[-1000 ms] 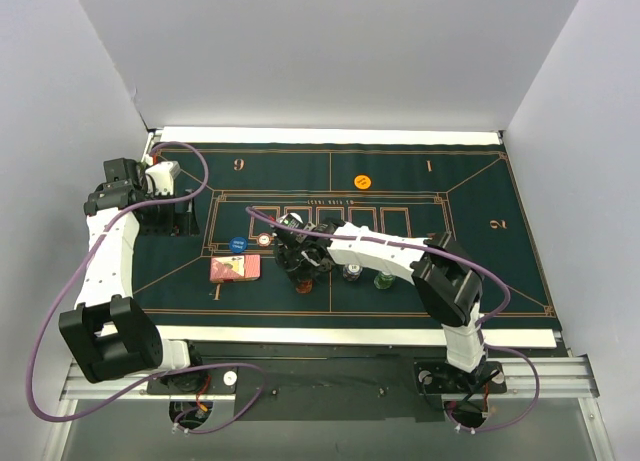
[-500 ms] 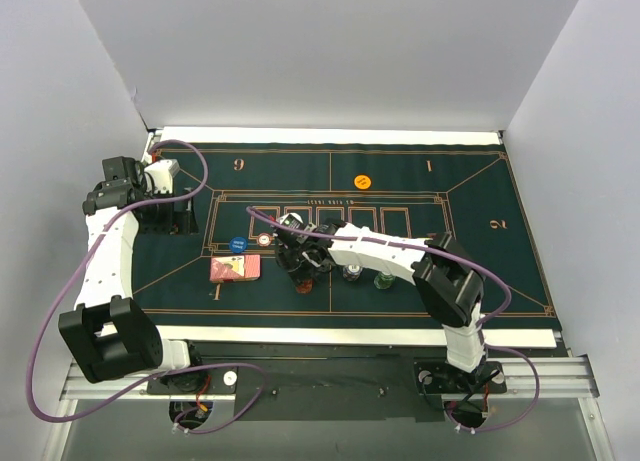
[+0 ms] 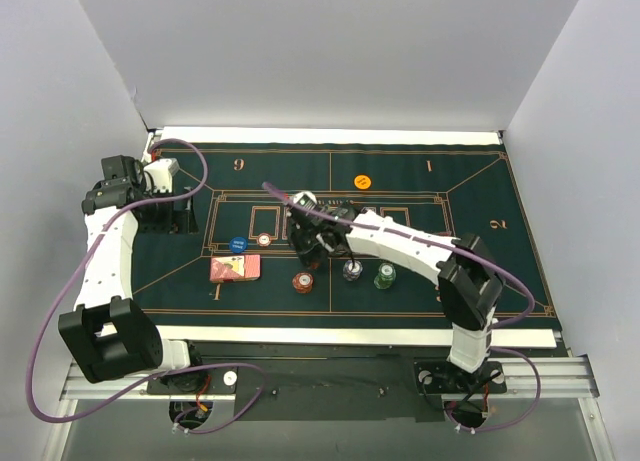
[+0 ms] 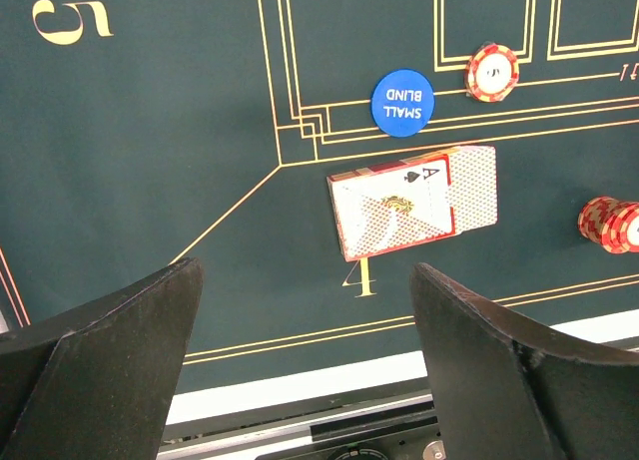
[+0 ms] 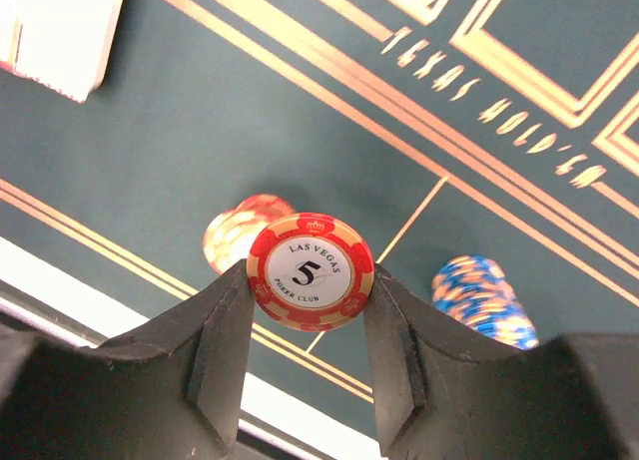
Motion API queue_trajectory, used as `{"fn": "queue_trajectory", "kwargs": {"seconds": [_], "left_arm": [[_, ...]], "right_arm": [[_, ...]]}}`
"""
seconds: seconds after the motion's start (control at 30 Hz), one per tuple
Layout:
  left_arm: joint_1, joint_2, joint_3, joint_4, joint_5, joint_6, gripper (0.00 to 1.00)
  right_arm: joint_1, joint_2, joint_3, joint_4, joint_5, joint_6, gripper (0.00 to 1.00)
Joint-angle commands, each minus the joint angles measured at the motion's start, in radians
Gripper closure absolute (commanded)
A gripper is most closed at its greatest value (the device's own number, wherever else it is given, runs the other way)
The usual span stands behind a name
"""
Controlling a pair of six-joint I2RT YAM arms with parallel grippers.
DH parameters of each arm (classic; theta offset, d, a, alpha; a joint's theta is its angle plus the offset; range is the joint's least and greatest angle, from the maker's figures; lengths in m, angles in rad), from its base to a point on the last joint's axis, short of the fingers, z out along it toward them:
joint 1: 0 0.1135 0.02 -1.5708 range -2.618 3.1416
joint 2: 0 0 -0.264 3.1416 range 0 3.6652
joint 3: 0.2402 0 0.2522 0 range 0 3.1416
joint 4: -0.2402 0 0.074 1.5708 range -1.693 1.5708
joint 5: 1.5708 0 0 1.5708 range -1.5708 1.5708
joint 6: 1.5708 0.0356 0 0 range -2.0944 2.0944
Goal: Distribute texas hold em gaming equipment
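Observation:
My right gripper [image 5: 311,282] is shut on a single red poker chip [image 5: 311,263] marked 5, held flat above the felt. Below it stands the red chip stack [image 5: 238,233], with a blue chip stack [image 5: 480,296] to its right. In the top view the right gripper [image 3: 311,249] hangs just behind the red stack [image 3: 303,281]; a dark white-edged stack [image 3: 352,271] and a green stack [image 3: 385,276] stand to the right. Red-backed playing cards [image 4: 409,201], a blue small-blind disc [image 4: 402,103] and a lone red chip [image 4: 492,72] lie ahead of my open, empty left gripper [image 4: 305,380].
An orange disc [image 3: 363,182] lies on the far part of the dark green mat [image 3: 480,251]. The left gripper [image 3: 183,216] stays at the mat's left edge. A white strip [image 4: 300,375] marks the table's near edge.
The right gripper closed on one red chip at the red stack, then rose and moved back from it, leaving the stack uncovered. The left arm has not moved.

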Motion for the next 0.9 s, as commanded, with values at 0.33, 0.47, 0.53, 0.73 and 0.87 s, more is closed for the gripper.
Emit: {"fn": "queue_trajectory", "kwargs": {"seconds": [0.33, 0.47, 0.53, 0.73, 0.87], "left_arm": [[0.009, 0.022, 0.064, 0.004, 0.024, 0.011, 0.04], [0.009, 0.035, 0.069, 0.005, 0.033, 0.011, 0.04], [0.009, 0.039, 0.07, 0.007, 0.038, 0.013, 0.04], [0.007, 0.05, 0.069, 0.01, 0.035, 0.029, 0.04], [0.009, 0.05, 0.063, 0.016, 0.032, 0.034, 0.04]], "right_arm": [[-0.478, 0.216, 0.438, -0.118, 0.06, 0.007, 0.75], [-0.563, 0.334, 0.561, -0.151, 0.08, 0.026, 0.75], [-0.597, 0.382, 0.604, -0.155, 0.089, 0.037, 0.75], [-0.658, 0.5, 0.695, -0.161, 0.086, 0.061, 0.75], [-0.667, 0.554, 0.723, -0.167, 0.077, 0.069, 0.75]]}}
